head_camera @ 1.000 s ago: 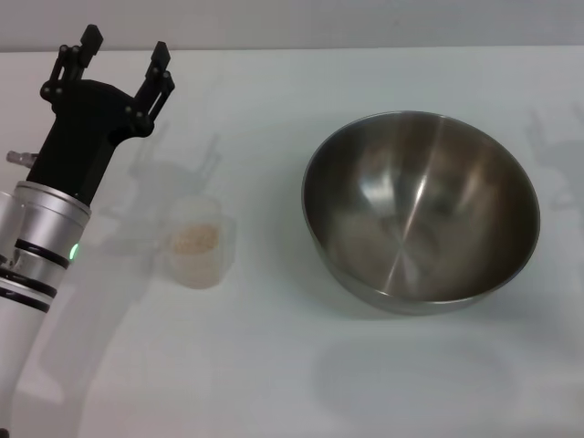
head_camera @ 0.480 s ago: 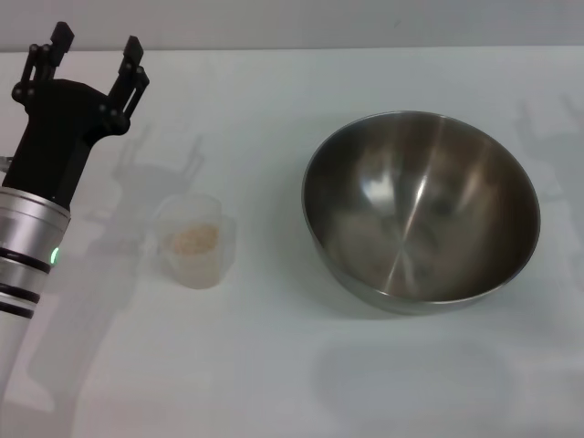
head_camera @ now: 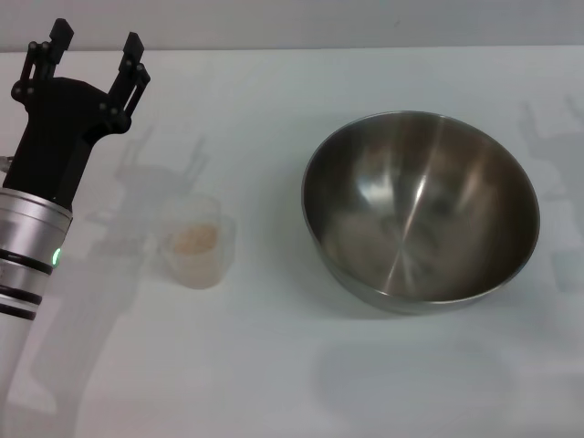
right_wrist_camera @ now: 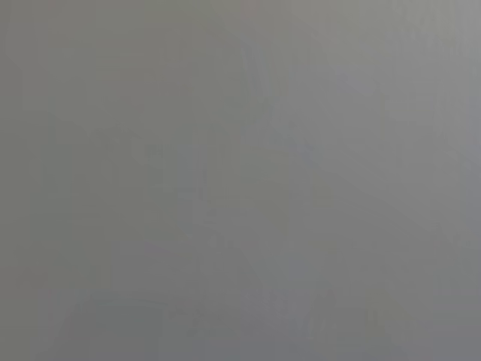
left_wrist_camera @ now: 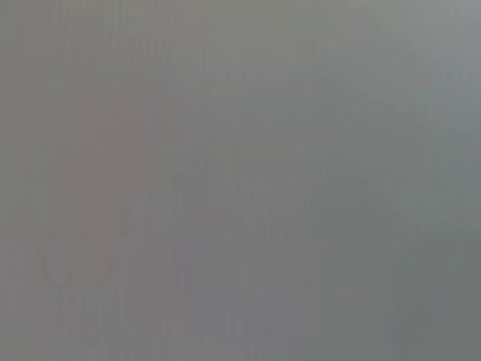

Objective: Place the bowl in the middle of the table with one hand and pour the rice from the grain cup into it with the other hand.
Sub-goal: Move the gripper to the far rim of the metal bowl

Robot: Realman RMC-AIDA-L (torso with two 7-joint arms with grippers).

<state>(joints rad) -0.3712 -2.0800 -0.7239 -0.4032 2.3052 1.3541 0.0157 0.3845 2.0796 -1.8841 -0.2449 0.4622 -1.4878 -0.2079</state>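
Observation:
The steel bowl (head_camera: 421, 208) stands empty on the white table (head_camera: 274, 365), right of centre. The clear grain cup (head_camera: 194, 241) stands upright left of it, with beige rice (head_camera: 192, 239) in its bottom. My left gripper (head_camera: 91, 46) is open and empty, raised at the far left, behind and to the left of the cup. The right gripper is out of view; only its shadow falls on the table's right edge. Both wrist views show only plain grey.
The table's far edge (head_camera: 319, 48) meets a grey wall at the back. My left arm (head_camera: 32, 237) runs along the left side of the table.
My left gripper moved left and away from the cup a second ago, then held still. The cup and bowl have not moved.

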